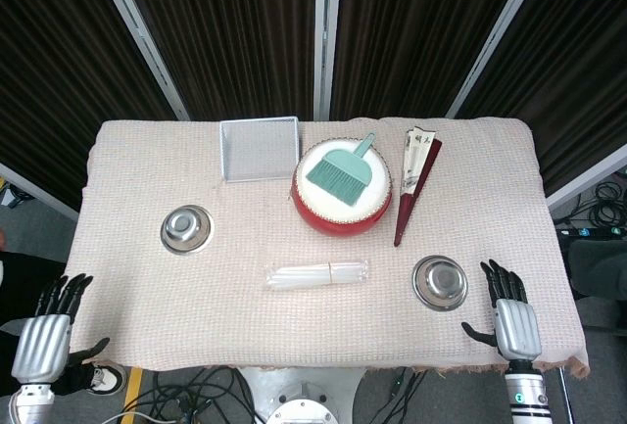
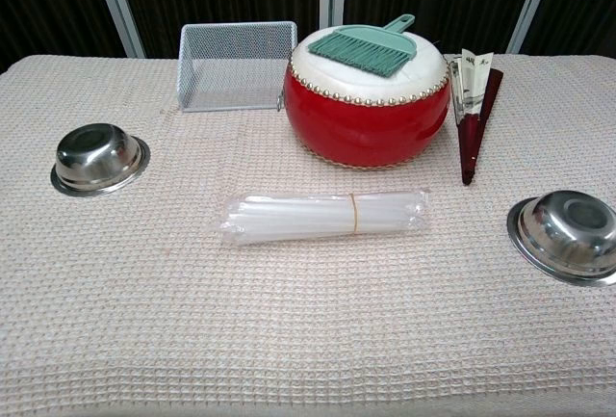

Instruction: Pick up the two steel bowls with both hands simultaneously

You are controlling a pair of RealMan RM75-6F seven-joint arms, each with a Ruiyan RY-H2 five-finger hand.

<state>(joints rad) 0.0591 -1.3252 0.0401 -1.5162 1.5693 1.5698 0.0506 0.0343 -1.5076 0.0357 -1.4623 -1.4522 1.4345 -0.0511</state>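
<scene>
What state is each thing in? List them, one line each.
left steel bowl: upside down on cloth, untouched
right steel bowl: upside down, untouched
left hand: open, off the table's edge
right hand: open, beside right bowl
brush: lying on drum
fan: folded

Silver-backed left hand, right hand, black fingers

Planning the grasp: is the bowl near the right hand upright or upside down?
Upside down: the bowl rests on its rim, its base facing up.
</scene>
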